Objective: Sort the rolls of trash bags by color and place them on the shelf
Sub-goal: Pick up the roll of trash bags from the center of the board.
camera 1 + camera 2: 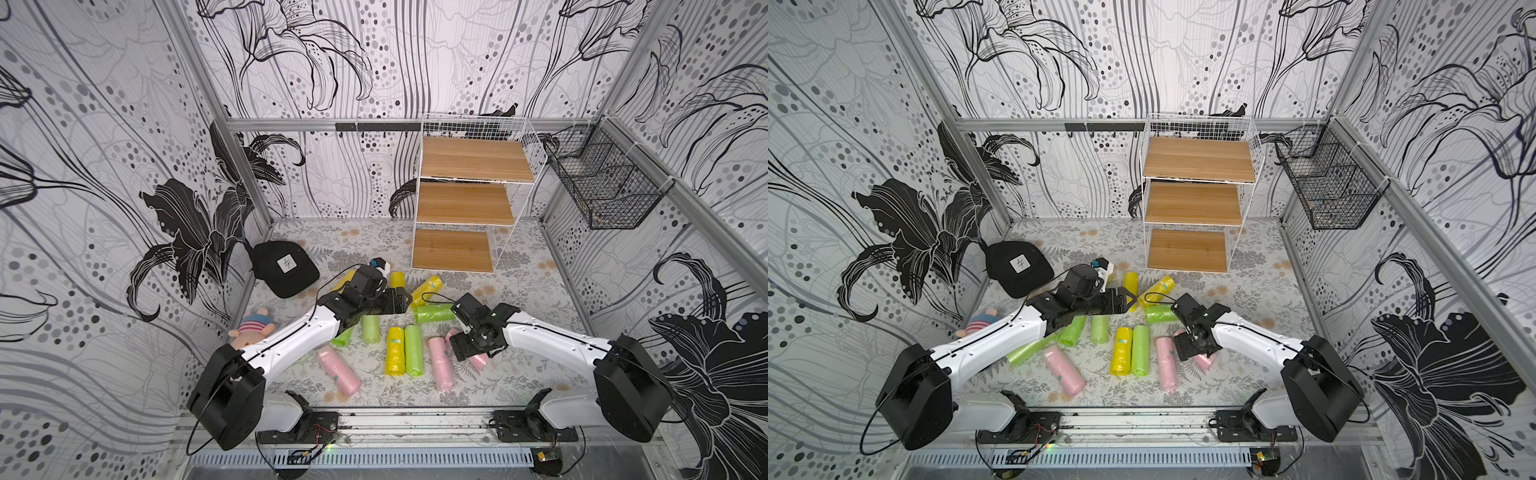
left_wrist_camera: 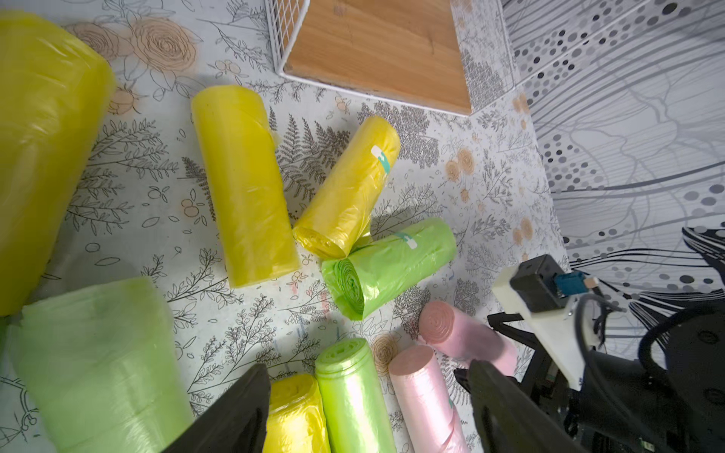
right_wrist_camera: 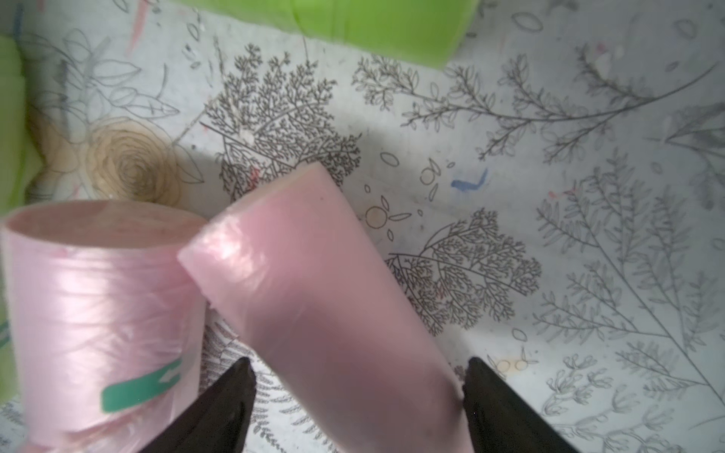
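Rolls (image 1: pixel 395 351) of crinkly pink, green, yellow plastic

A robot test cell dressed as a home corner: aluminium frame posts (image 1: pixel 220 124) hold wall panels (image 1: pixel 83 208) printed with black-and-white lilies, a floral sheet covers the worktop (image 1: pixel 528 299), and the left arm (image 1: pixel 291 338) and right arm (image 1: pixel 552 336) sit on a metal rail (image 1: pixel 415 420) with bare wiring (image 1: pixel 320 430); the shelf (image 1: pixel 465 203) and a black wire basket (image 1: pixel 602 187) furnish it.

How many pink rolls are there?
3. The first pink roll lies nearest the left arm, the second pink roll in the middle, the third pink roll between the open jaws of the right gripper. More may be hidden.
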